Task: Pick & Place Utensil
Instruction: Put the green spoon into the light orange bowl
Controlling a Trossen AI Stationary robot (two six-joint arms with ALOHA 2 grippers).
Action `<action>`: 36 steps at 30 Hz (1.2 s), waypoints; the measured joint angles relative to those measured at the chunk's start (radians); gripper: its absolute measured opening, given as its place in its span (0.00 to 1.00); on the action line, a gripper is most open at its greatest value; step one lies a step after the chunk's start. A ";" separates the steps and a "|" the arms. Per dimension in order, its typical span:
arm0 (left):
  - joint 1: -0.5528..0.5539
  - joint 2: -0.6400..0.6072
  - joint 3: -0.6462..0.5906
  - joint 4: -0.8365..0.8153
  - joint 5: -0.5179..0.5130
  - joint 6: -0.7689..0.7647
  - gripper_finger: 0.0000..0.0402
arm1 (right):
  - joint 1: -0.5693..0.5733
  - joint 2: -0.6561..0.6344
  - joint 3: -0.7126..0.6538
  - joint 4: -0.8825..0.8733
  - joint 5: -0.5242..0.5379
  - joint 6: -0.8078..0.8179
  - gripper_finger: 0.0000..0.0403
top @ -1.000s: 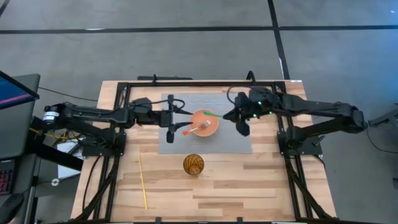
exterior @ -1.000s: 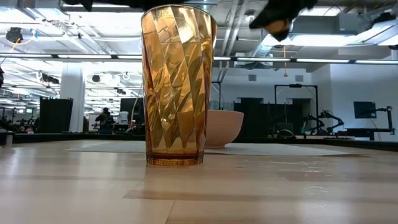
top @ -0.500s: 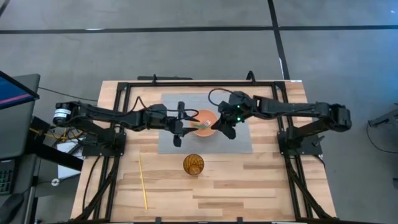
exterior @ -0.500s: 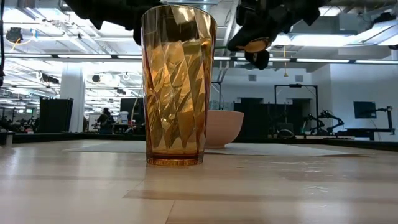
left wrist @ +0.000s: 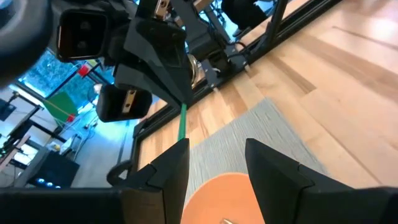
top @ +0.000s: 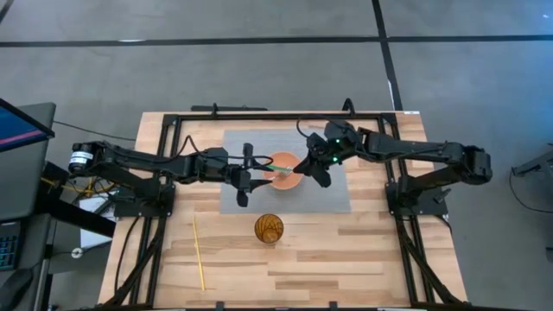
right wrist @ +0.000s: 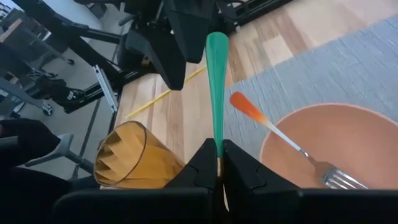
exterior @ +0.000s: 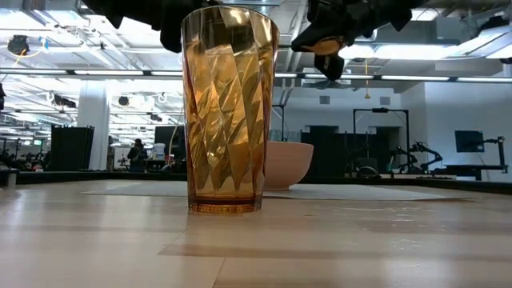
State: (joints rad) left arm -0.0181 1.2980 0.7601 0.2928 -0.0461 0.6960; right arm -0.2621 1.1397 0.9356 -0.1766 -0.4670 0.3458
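Note:
My right gripper (right wrist: 217,163) is shut on a green-handled utensil (right wrist: 216,81) and hangs over the right rim of the orange bowl (top: 290,183), which sits on a grey mat (top: 330,195). An orange-handled fork (right wrist: 280,134) lies in the bowl, its handle (right wrist: 241,104) leaning out over the rim. My left gripper (left wrist: 217,165) stands open just left of the bowl (left wrist: 219,200), level with it and facing my right gripper (left wrist: 155,56), with nothing between its fingers. An amber glass (top: 269,229) stands upright on the wood, nearer the front. My right gripper pinches the green utensil's shaft (right wrist: 217,152) between its two fingertips, and the green handle runs straight out ahead of the fingers, along them. It comes from the table's right, slanting a little downward. The utensil is lifted clear above the bowl; its working end is hidden behind the fingers.
A thin yellow stick (top: 199,252) lies on the wood at the front left. The glass (exterior: 228,108) stands close in front of the bowl (exterior: 290,165). A black frame (top: 259,115) runs along the table's far edge, and bare wood lies at the front right.
My right gripper has carried the green utensil toward the table's left, from beside the bowl to over its right rim, sinking and rolling a little. My left gripper has moved right toward the bowl and come down. The fork stays in the bowl.

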 joint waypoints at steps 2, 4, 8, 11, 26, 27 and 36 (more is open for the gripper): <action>0.000 -0.002 0.000 0.002 -0.001 0.002 0.40 | 0.003 0.000 0.000 -0.001 0.000 0.004 0.02; -0.001 -0.003 0.000 0.006 0.001 0.002 0.40 | 0.005 0.000 0.000 -0.004 -0.002 0.005 0.02; -0.004 -0.003 0.000 0.003 -0.012 0.002 0.40 | 0.006 0.000 0.000 -0.006 -0.012 0.008 0.02; -0.015 -0.008 0.000 0.002 -0.014 0.002 0.40 | 0.007 -0.002 0.000 -0.006 -0.018 0.019 0.02; -0.035 -0.008 0.000 0.002 0.001 0.000 0.36 | 0.008 -0.002 0.000 0.009 -0.062 0.015 0.02; -0.038 -0.008 0.000 0.004 0.002 0.000 0.34 | 0.008 -0.002 0.000 0.009 -0.063 0.014 0.02; -0.045 -0.008 0.000 0.012 0.005 0.000 0.12 | 0.007 -0.001 0.000 0.050 -0.107 0.014 0.02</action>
State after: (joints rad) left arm -0.0628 1.2900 0.7597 0.3050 -0.0410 0.6956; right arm -0.2548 1.1385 0.9356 -0.1267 -0.5743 0.3599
